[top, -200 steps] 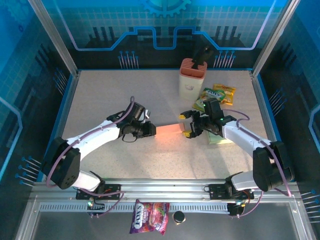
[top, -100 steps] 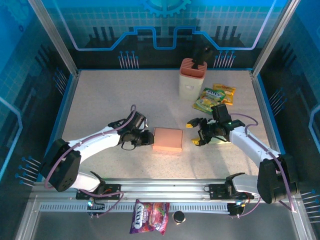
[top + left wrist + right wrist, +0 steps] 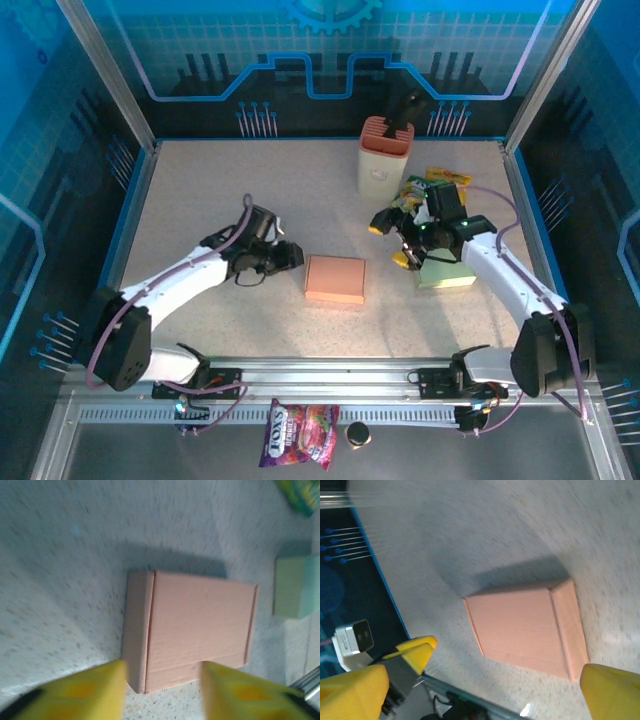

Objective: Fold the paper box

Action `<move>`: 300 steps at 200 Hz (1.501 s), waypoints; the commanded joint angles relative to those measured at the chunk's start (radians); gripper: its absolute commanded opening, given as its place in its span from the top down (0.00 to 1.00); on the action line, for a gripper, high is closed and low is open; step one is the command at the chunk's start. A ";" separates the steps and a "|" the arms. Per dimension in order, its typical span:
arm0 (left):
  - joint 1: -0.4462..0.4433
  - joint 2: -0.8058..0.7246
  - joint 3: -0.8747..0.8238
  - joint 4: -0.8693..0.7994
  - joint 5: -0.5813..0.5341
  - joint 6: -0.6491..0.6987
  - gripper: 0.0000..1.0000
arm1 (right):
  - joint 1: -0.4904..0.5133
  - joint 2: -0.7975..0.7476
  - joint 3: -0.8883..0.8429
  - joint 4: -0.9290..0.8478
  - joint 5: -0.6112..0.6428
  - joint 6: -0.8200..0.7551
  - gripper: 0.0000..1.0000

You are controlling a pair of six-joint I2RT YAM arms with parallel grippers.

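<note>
Bottom centre: candy packet [image 3: 298,433] on the front rail. Centre: closed pink paper box [image 3: 335,279], lying flat on the table [image 3: 200,180]. Left gripper [image 3: 290,257], just left of the box, jaws parted, holding nothing. Right gripper [image 3: 391,245], right of the box, jaws spread wide, empty, near a pale green block [image 3: 447,276]. Upper centre: pink-topped container [image 3: 384,155].

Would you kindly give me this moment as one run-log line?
object: pink paper box flat on table, unheld | left gripper: open, apart | right gripper: open, apart
</note>
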 commanded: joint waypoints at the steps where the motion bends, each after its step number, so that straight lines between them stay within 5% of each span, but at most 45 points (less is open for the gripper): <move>1: 0.109 -0.104 0.092 -0.042 -0.015 0.058 0.01 | -0.018 -0.127 0.106 -0.106 0.199 -0.267 0.00; 44: 0.294 -0.206 0.114 -0.022 -0.070 0.109 0.01 | -0.047 -0.336 0.121 -0.188 0.729 -0.390 0.00; 64: 0.296 -0.245 0.083 -0.027 -0.280 0.117 0.01 | -0.051 -0.448 -0.012 -0.063 0.955 -0.468 0.00; 94: 0.296 -0.322 -0.051 0.033 -0.588 0.108 0.01 | -0.053 -0.578 -0.329 0.278 1.063 -0.678 0.00; 123: 0.297 -0.409 -0.206 0.209 -0.623 0.181 0.01 | -0.054 -0.642 -0.582 0.594 1.101 -0.826 0.00; 151: 0.297 -0.424 -0.279 0.267 -0.674 0.258 0.01 | -0.066 -0.542 -0.713 0.824 1.015 -0.899 0.00; 300: 0.308 -0.414 -0.368 0.321 -0.635 0.309 0.01 | -0.147 0.250 -0.741 1.688 0.707 -0.978 0.00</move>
